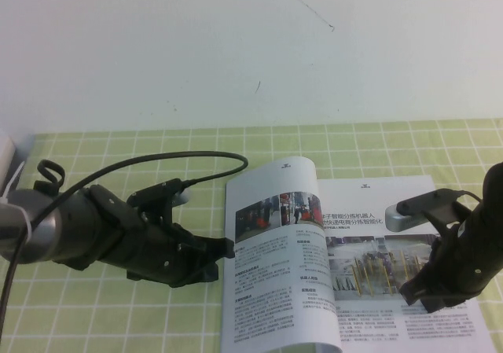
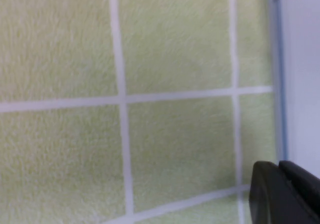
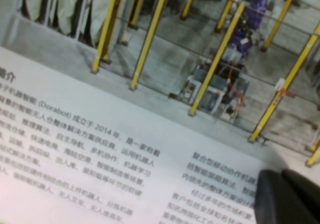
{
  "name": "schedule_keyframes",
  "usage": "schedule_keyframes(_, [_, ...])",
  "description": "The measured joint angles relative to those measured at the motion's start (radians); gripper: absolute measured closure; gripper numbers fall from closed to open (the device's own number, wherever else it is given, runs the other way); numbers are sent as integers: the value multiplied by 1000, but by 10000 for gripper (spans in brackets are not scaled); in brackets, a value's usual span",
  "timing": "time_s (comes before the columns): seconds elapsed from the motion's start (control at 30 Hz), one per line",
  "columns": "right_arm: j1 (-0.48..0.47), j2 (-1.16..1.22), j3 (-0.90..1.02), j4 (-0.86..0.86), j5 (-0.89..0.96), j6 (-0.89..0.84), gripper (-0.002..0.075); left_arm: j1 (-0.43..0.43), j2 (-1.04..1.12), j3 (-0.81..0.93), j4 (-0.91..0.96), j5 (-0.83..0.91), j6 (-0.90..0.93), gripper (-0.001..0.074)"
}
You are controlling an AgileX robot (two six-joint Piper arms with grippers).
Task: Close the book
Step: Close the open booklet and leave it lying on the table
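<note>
Hanging over the book [image 1: 275, 282], right gripper [image 1: 418, 292] faces left gripper [image 1: 220, 260] beside it.

place: robot lab | cues: left arm [image 1: 94, 231], right arm [image 1: 478, 247], checked cloth [image 1: 118, 150], white wall [image 1: 157, 46]

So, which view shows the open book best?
The high view: nearly the whole book, left page curling up, left gripper beside it, right gripper over its right page. The right wrist view shows only printed detail; the left wrist view mostly cloth.

The book [image 1: 275, 290] was cropped at its lower edge. The left gripper [image 1: 224, 249] at the left page and the right gripper [image 1: 416, 294] over the right page were visible.
</note>
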Motion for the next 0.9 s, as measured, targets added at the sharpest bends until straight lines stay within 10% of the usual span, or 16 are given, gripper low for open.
schedule_keyframes(0.9, [0, 0, 0, 0, 1, -6, 729, -183, 70, -308, -79, 75, 112, 738])
